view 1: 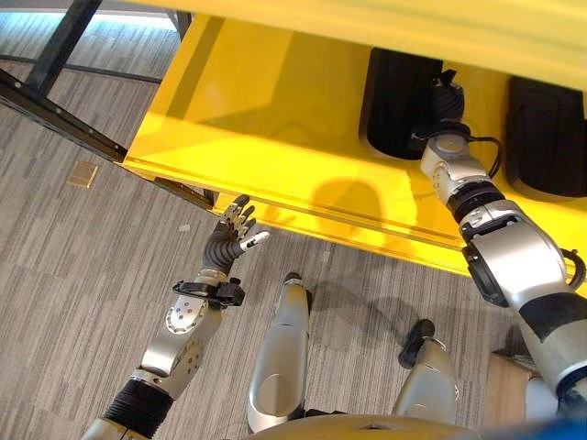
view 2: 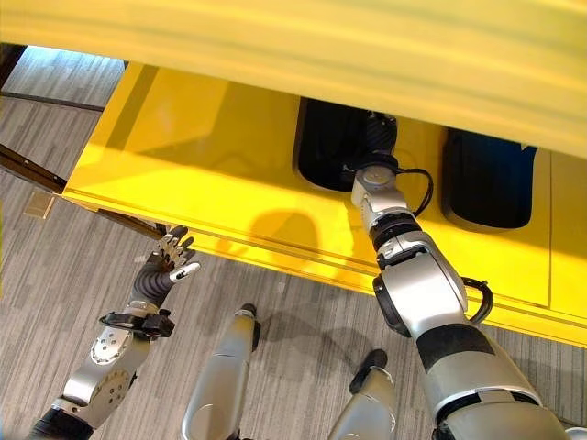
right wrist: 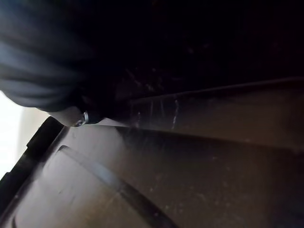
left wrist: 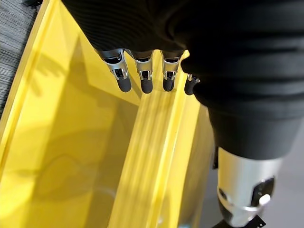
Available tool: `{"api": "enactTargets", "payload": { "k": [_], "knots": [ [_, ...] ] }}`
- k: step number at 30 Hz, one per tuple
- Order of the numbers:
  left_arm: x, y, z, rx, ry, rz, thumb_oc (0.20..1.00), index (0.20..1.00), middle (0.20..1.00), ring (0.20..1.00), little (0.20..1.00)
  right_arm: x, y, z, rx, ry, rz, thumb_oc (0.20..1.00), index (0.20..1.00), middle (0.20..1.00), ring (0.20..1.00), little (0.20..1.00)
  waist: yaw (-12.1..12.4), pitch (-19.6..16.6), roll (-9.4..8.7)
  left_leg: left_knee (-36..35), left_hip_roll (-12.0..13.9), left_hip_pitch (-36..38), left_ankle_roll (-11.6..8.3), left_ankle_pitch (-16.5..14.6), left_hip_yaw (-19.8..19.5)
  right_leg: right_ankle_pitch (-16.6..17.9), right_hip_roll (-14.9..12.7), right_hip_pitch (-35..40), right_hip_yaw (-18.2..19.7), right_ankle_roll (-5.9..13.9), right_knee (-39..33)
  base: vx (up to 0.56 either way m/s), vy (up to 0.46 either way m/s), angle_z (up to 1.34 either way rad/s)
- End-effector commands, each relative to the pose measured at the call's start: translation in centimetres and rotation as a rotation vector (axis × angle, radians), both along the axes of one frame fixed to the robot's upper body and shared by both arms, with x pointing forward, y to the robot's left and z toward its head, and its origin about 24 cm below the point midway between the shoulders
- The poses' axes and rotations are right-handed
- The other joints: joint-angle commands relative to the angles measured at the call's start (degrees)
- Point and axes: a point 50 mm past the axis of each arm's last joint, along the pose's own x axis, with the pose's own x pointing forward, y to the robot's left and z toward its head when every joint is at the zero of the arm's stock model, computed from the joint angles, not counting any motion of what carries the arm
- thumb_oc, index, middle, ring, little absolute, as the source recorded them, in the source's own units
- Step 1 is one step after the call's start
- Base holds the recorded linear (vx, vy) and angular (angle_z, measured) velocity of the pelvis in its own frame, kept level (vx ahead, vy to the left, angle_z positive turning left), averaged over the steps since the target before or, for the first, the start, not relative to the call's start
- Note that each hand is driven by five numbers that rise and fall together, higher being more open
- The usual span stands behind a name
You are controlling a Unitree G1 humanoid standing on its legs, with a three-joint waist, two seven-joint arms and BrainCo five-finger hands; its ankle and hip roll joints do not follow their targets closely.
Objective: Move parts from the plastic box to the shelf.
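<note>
Left eye view: two black parts (view 1: 404,101) (view 1: 548,137) are seen lying on the yellow shelf (view 1: 266,137). The right hand (view 1: 446,99) is placed on the left part, its grip hidden. The left hand (view 1: 234,231) is held open, empty, near the shelf edge.

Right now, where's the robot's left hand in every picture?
Left eye view: left hand, lower left of middle, over the floor, beside the yellow shelf.
Right eye view: lower left.
Left wrist view: its fingers in a row above the shelf.
Right wrist view: looks at a dark surface instead.
Shared landmark: the yellow shelf.
</note>
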Motion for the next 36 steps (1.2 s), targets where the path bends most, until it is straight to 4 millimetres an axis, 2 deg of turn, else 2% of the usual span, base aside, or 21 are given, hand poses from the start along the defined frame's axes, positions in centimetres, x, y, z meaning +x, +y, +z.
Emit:
{"api": "enactTargets", "payload": {
  "k": [1, 3, 4, 5, 6, 11, 18, 24, 25, 26, 27, 28, 36],
  "knots": [
    [0.3, -0.5, 2.9, -0.01, -0.157, -0.026, 1.0, 1.0, 1.0, 1.0, 1.0, 0.0, 0.0, 3.8, -0.029, -0.139, 0.01, 0.2, 0.2, 0.2, 0.2, 0.2, 1.18, -0.2, 0.21, -2.65, 1.21, -0.68, 1.01, 2.61, -0.17, -5.65, 0.01, -2.96, 3.87, -1.2, 11.94, 0.07, -0.018, -0.01],
    [0.3, -0.4, 2.9, -0.01, -0.156, -0.018, 1.0, 1.0, 1.0, 1.0, 1.0, 0.1, 0.2, 3.5, -0.046, -0.128, 0.012, 0.2, 0.2, 0.2, 0.2, 0.2, 1.11, 0.13, 0.28, -2.56, 1.19, -0.73, 1.06, 2.58, -0.12, -5.6, 0.05, -2.98, 3.89, -1.22, 11.98, -0.01, 0.002, 0.03],
    [0.3, -0.4, 2.9, -0.008, -0.16, -0.018, 1.0, 1.0, 1.0, 1.0, 1.0, 0.1, 0.2, 3.4, -0.05, -0.126, 0.012, 0.2, 0.2, 0.2, 0.2, 0.2, 1.05, 0.41, 0.32, -3.05, 0.96, -1.24, 1.31, 4.3, -0.03, -4.12, -0.1, -3.44, 3.61, -1.77, 11.34, -0.09, 0.025, 0.0],
    [0.3, -0.4, 2.9, -0.008, -0.16, -0.018, 1.0, 1.0, 1.0, 1.0, 1.0, 0.1, 0.3, 3.3, -0.051, -0.124, 0.014, 0.2, 0.2, 0.2, 0.2, 0.2, 0.99, 0.44, 0.32, -3.06, 0.93, -1.23, 1.33, 4.29, -0.07, -4.08, -0.08, -3.35, 3.68, -1.78, 11.23, 0.0, 0.005, -0.05],
    [0.3, -0.3, 2.9, -0.007, -0.159, -0.014, 1.0, 1.0, 1.0, 1.0, 1.0, 0.1, 0.3, 3.2, -0.047, -0.12, 0.015, 0.2, 0.2, 0.2, 0.2, 0.2, 0.98, 0.41, 0.33, -2.23, 1.17, -0.69, 1.08, 2.34, -0.16, -5.59, 0.08, -2.85, 3.99, -1.21, 11.98, 0.07, -0.01, 0.0],
    [0.3, -0.3, 3.0, -0.01, -0.165, -0.006, 1.0, 1.0, 1.0, 1.0, 1.0, 0.1, 0.0, 2.4, -0.004, -0.089, -0.007, 0.2, 0.2, 0.2, 0.2, 0.2, 0.87, 0.77, 0.51, -2.24, 1.37, -1.37, 0.99, 2.48, 0.13, -5.43, 0.31, -3.6, 4.12, -1.28, 12.05, 0.01, -0.001, 0.0],
    [0.2, -0.2, 2.9, -0.007, -0.162, -0.008, 1.0, 1.0, 1.0, 1.0, 1.0, 0.1, -0.9, 2.6, 0.039, -0.095, -0.04, 0.2, 0.2, 0.2, 0.2, 0.2, 0.92, 1.07, 0.78, -2.01, 1.34, -1.6, 0.93, 2.57, 0.06, -5.61, 0.39, -3.83, 4.25, -1.22, 12.24, 0.0, -0.001, -0.01],
    [0.2, -0.3, 3.0, -0.008, -0.167, -0.012, 1.0, 1.0, 1.0, 1.0, 1.0, 0.0, -1.2, 2.2, 0.013, -0.074, -0.05, 0.2, 0.2, 0.2, 0.2, 0.2, 1.13, 1.39, 0.84, -2.01, 1.47, -1.58, 0.94, 2.53, 0.03, -5.78, 0.51, -3.72, 4.31, -1.19, 12.27, 0.0, 0.0, 0.0],
    [0.2, -0.3, 2.9, -0.007, -0.163, -0.013, 1.0, 1.0, 1.0, 1.0, 1.0, 0.1, -1.2, 2.1, 0.009, -0.066, -0.055, 0.401, 0.401, 0.401, 0.401, 0.401, 1.11, 1.5, 0.94, -1.84, 1.39, -1.66, 0.95, 2.45, 0.12, -5.75, 0.45, -3.69, 4.29, -1.17, 12.28, 0.0, 0.0, 0.0],
    [0.2, -0.2, 2.9, -0.006, -0.164, -0.011, 1.0, 1.0, 1.0, 1.0, 1.0, 0.1, -1.2, 2.0, 0.001, -0.063, -0.055, 0.529, 0.529, 0.529, 0.529, 0.529, 1.11, 1.56, 0.94, -1.81, 1.38, -1.71, 0.98, 2.45, 0.1, -5.75, 0.46, -3.7, 4.33, -1.18, 12.28, 0.0, 0.0, 0.0],
    [0.2, -0.2, 2.9, -0.006, -0.164, -0.011, 1.0, 1.0, 1.0, 1.0, 1.0, 0.1, -1.2, 2.0, 0.001, -0.063, -0.055, 0.849, 0.849, 0.849, 0.849, 0.849, 1.11, 1.56, 0.93, -1.8, 1.38, -1.71, 0.98, 2.45, 0.1, -5.75, 0.46, -3.7, 4.33, -1.18, 12.29, 0.0, 0.0, 0.0],
    [0.2, -0.3, 2.9, -0.003, -0.164, -0.014, 1.0, 1.0, 1.0, 1.0, 1.0, 0.0, -1.2, 1.9, -0.002, -0.059, -0.061, 1.0, 1.0, 1.0, 1.0, 1.0, 1.13, 1.66, 1.02, -1.81, 1.36, -1.78, 0.99, 2.44, 0.15, -5.75, 0.44, -3.61, 4.36, -1.15, 12.31, 0.0, 0.0, 0.0],
    [0.3, -0.1, 3.1, 0.002, -0.173, -0.001, 1.0, 1.0, 1.0, 1.0, 1.0, 0.1, -0.4, 1.9, -0.006, -0.074, -0.039, 1.0, 1.0, 1.0, 1.0, 1.0, 1.08, 1.83, 0.82, -1.76, 1.46, -1.72, 0.95, 2.52, 0.2, -5.72, 0.49, -3.65, 4.38, -1.23, 12.39, 0.0, 0.0, 0.0]
  ]
}}
